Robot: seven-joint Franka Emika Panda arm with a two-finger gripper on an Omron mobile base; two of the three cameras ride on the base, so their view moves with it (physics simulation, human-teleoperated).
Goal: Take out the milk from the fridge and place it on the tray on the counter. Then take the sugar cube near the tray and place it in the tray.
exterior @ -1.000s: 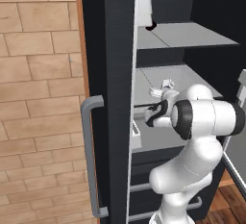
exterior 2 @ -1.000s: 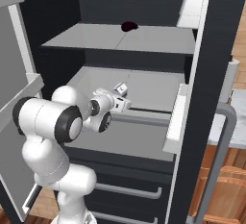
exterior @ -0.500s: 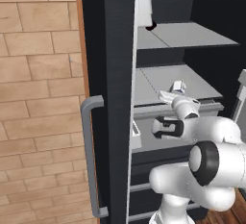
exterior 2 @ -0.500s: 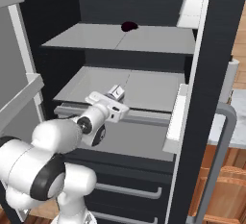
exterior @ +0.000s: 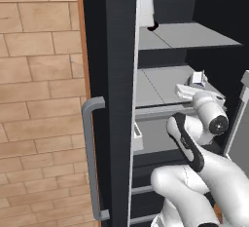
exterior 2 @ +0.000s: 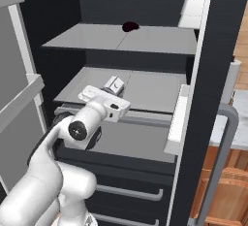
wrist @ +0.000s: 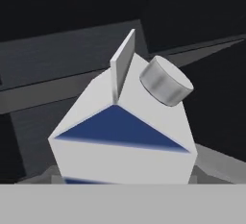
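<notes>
Reaching into the tall black fridge [exterior 2: 213, 99] with grey inner shelves, the white robot arm stretches over the middle grey shelf [exterior 2: 145, 87]. The small white gable-topped milk carton [exterior 2: 115, 85] with a blue patch is held over that middle shelf, between the fingers of the two-finger gripper [exterior 2: 110, 91]. In the hand view the milk carton [wrist: 122, 136] looks very big and close, with a blue triangle on its side and a round grey cap on its sloped top. I cannot tell if the fingers are wide or narrow. A small dark round thing [exterior 2: 130, 26] lies on the shelf above the milk. The long grey bar handle [exterior: 92, 158] hangs on the open fridge door, left of the shelf.
</notes>
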